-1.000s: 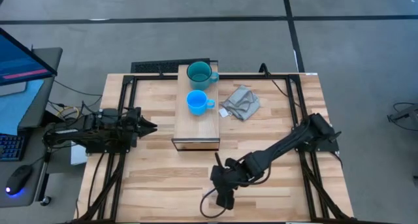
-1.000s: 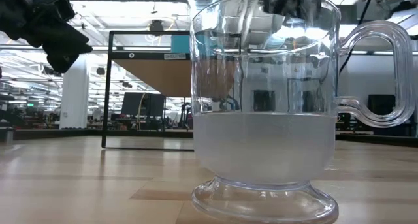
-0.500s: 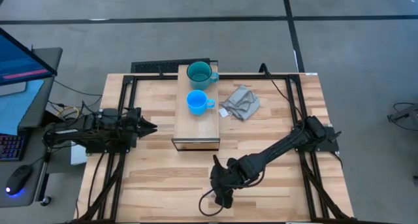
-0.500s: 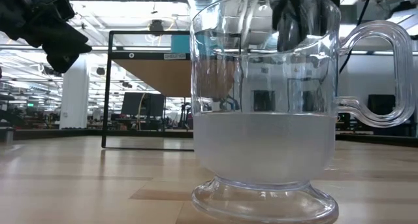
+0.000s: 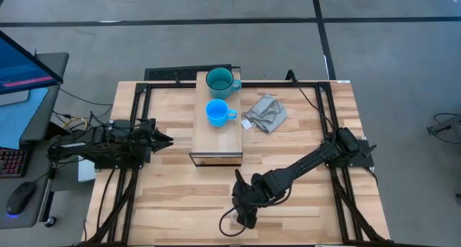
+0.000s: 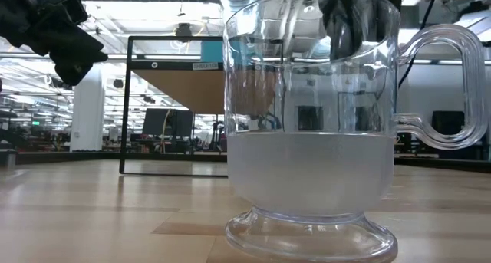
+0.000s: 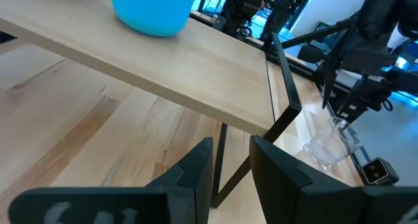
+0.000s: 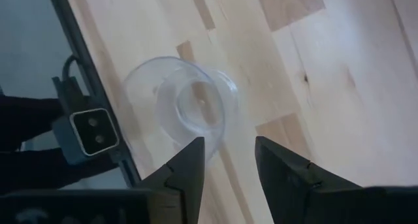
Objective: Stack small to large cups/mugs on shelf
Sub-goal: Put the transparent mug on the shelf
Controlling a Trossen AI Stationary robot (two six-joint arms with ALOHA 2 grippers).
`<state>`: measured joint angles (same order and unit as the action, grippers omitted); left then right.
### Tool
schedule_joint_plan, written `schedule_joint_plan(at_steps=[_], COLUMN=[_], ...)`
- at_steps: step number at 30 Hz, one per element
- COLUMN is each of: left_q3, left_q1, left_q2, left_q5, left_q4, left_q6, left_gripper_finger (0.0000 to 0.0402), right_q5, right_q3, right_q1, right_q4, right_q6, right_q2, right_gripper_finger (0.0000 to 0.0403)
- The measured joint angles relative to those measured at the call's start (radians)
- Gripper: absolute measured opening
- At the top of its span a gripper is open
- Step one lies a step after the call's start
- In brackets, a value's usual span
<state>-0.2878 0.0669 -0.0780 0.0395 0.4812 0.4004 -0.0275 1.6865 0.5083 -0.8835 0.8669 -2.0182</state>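
Observation:
The clear glass cup (image 6: pixel 311 140) stands on its foot near the table's near edge, handle (image 6: pixel 449 87) to one side. My right gripper (image 8: pixel 228 162) is open and points down over it, the cup (image 8: pixel 186 106) below and just past the fingertips. In the low view a dark finger (image 6: pixel 337 21) shows at the rim. The high view hides the cup under this gripper (image 5: pixel 245 217). The teal mug (image 5: pixel 220 81) and the blue mug (image 5: pixel 217 112) stand on the shelf (image 5: pixel 218 142). My left gripper (image 5: pixel 167 140) is open, left of the shelf. My right gripper comes at the glass cup's rim (image 8: pixel 196 142) from above, pointing down, with its fingers apart. Whether a finger touches the glass, I cannot tell. The cup stands upright on the table.
A grey cloth (image 5: pixel 266 114) lies on the table right of the shelf. The shelf's near half (image 7: pixel 196 74) is bare wood. A small camera block (image 8: pixel 91 132) sits at the table's near edge beside the cup. A black frame runs around the table.
My right gripper has come down toward the glass cup: in the low view its dark finger has dropped from the picture's top to the height of the rim. The cup has stayed where it was.

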Motion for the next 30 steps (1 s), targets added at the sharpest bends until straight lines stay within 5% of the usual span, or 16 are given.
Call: schedule_joint_plan(at_steps=[30], left_q3=[0.0], left_q1=[0.0], left_q2=[0.0], left_q5=[-0.001], left_q4=[0.0], left_q6=[0.003], left_gripper_finger=[0.009], right_q5=[-0.032], right_q3=[-0.005], right_q1=[0.004], right_q4=[0.062], right_q6=[0.016], right_q2=[0.0], right_gripper_finger=[0.0151])
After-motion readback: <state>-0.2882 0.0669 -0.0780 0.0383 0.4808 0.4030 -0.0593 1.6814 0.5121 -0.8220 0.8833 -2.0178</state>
